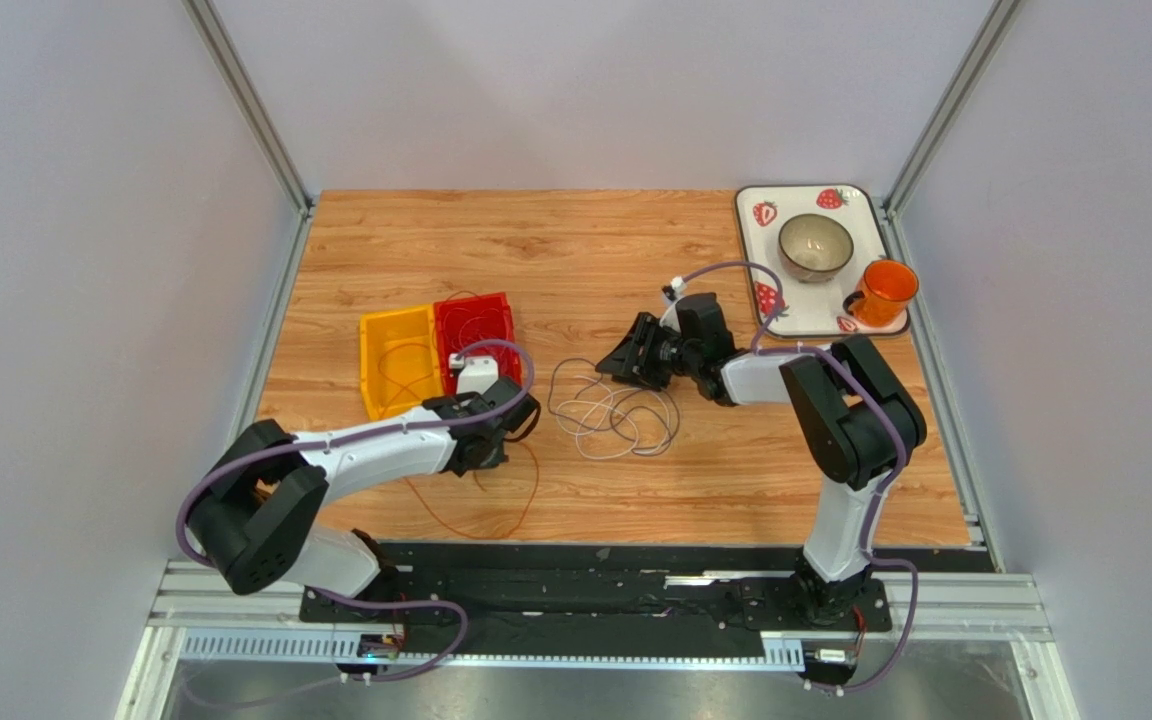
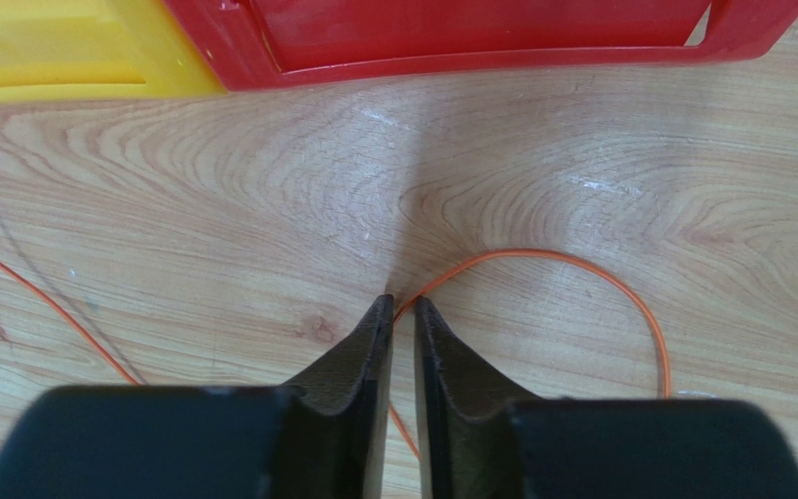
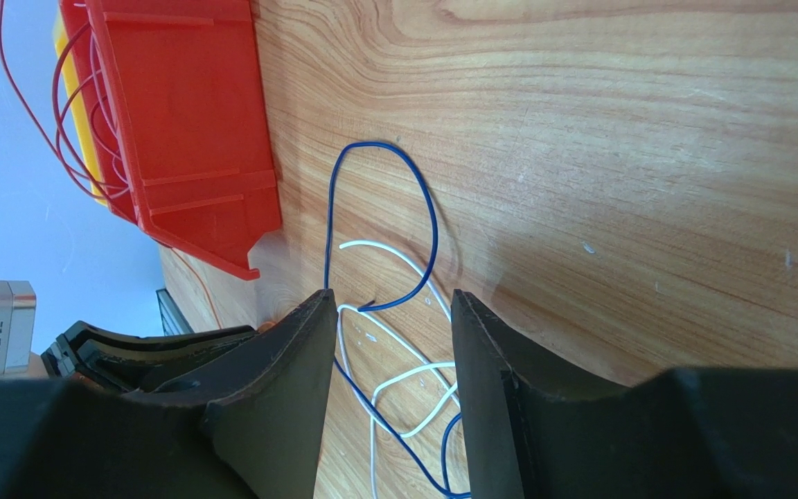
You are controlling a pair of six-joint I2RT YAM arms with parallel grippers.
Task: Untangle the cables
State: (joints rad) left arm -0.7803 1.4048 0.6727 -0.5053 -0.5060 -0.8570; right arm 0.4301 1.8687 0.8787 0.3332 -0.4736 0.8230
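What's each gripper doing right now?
Left gripper: shut on the orange cable.
Right gripper: open, straddling the blue cable and white cable, not gripping.

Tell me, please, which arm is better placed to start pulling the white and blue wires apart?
The right. Its gripper is open directly over the white and blue wires, which lie between its fingers. The left gripper is nearly shut on the orange wire beside the red bin.

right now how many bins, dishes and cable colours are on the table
bins: 2, the yellow bin and the red bin
dishes: 3, the strawberry tray, the bowl, the orange cup
cable colours: 4, orange cable, blue cable, white cable, red cable
total: 9
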